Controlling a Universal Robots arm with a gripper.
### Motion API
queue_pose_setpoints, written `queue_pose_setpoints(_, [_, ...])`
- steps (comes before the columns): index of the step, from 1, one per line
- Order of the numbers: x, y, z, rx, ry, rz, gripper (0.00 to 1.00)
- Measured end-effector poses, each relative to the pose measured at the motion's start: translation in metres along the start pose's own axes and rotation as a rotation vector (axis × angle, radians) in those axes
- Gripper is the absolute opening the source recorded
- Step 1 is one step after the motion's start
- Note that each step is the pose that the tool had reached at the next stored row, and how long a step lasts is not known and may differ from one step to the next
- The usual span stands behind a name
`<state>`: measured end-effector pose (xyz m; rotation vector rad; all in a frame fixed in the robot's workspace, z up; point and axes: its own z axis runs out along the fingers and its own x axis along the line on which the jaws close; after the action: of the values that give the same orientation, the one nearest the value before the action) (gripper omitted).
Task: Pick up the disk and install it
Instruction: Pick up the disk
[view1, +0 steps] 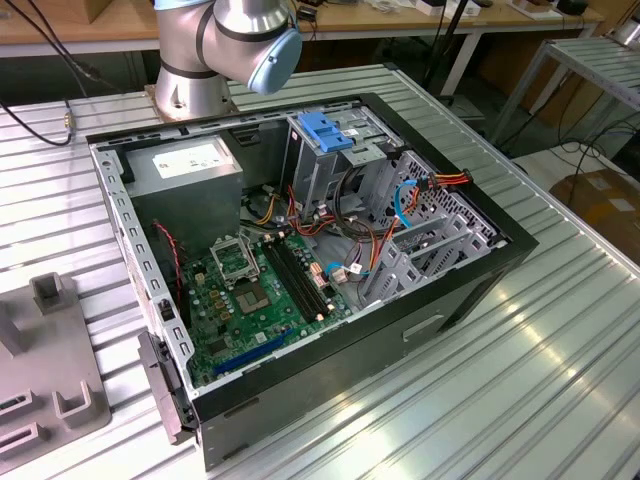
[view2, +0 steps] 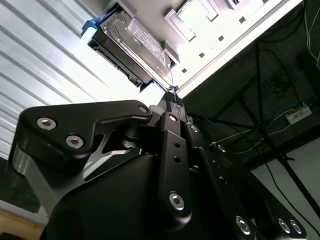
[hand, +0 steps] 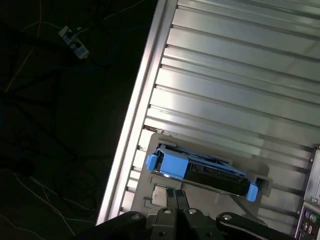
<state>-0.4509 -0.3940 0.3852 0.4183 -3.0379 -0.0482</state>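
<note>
**Approach before the grasp**

Disk (hand: 200, 172) sits in a grey holder (hand: 159, 192) near the edge of the slatted bench (hand: 240, 75), with its blue bracket around it and nothing gripping it. In both wrist views the tool (hand: 176, 196) hangs just beside it, its fingers pressed together and holding nothing.

By my reading, the pick-up step is in hand and nothing is installed yet. A grasp would call for the fingers to part and straddle the disk's edges.

In the exterior view, the open computer case (view1: 430, 320) lies on the bench. Its blue-topped drive cage (view1: 325, 130) stands among red and orange cables (view1: 440, 181), which may crowd the way in.
</note>
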Motion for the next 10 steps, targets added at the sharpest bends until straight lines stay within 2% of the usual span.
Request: queue_pose_setpoints(10, [0.0, 0.0, 0.0002, 0.0097, 0.005, -0.118, 0.1])
